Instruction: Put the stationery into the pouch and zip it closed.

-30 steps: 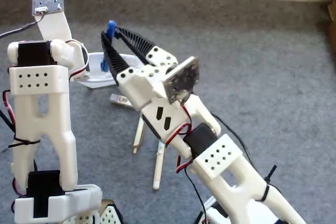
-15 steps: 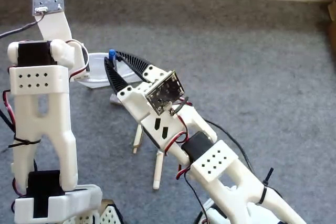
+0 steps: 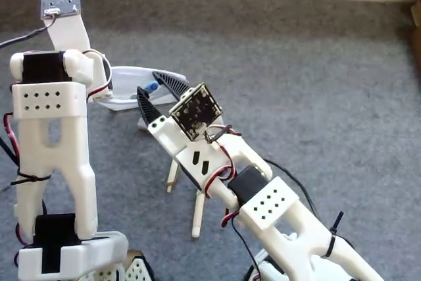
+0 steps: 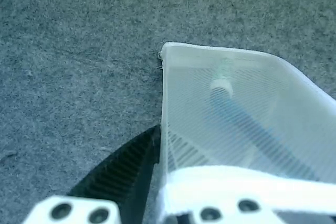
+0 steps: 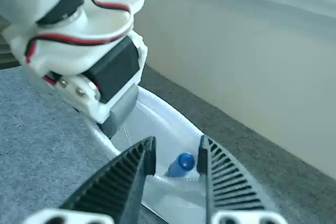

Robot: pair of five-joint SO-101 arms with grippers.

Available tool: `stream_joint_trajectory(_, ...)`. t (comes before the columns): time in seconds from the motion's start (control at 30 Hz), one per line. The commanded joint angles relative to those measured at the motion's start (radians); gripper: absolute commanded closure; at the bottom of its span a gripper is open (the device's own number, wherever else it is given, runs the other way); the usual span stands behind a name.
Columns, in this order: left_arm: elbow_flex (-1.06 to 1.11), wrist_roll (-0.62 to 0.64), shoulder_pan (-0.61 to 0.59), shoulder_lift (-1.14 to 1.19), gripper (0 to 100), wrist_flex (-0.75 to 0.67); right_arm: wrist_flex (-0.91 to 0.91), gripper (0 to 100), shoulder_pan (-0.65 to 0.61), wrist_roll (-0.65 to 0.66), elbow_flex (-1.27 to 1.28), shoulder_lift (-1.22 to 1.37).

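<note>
High view: the right arm (image 3: 263, 195) stretches low from the near right corner of the grey carpet (image 3: 316, 70) toward the far left. Its wrist is nearly level, and the right gripper (image 3: 147, 82) sits at the mouth of the white pouch (image 3: 128, 102). A blue pen (image 3: 151, 87) is released from its two black fingers and lies slanted in the pouch.

The left arm (image 3: 49, 116) stands upright at the near left, with its forearm bent forward above the pouch. Two pale pencils (image 3: 173, 172) lie on the carpet under the right arm. A small flat item (image 3: 146, 125) lies just beside the pouch.

In the right wrist view, the right gripper (image 5: 177, 142) is open above the pen's rounded blue end. The rest of the pen points down into the pouch (image 5: 168, 124).

In the left wrist view, the left gripper (image 4: 161, 142) is clenched on the edge of the mesh pouch (image 4: 294, 108), with one black finger (image 4: 126, 169) pressed against the outside of the wall. A blue shaft (image 4: 247, 127) with a pale end shows through the mesh. Whether it is the same pen cannot be told.
</note>
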Motion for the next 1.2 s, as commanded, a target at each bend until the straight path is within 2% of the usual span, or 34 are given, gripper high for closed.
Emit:
stream_joint_trajectory(0.0,0.018,0.003,-0.005,-0.007,99,-0.014,0.005,85.8,-0.008,0.008,-0.025,-0.044)
stream_joint_trajectory(0.4,0.018,0.003,-0.005,-0.007,99,-0.015,0.019,85.8,-0.010,0.008,-0.027,-0.084)
stream_joint_trajectory(0.67,0.016,0.003,-0.005,-0.007,99,-0.015,0.280,85.8,-0.010,0.006,-0.145,-0.157)
stream_joint_trajectory(1.17,0.019,0.003,-0.005,-0.007,99,-0.015,0.581,85.8,-0.010,0.005,-0.282,-0.162)
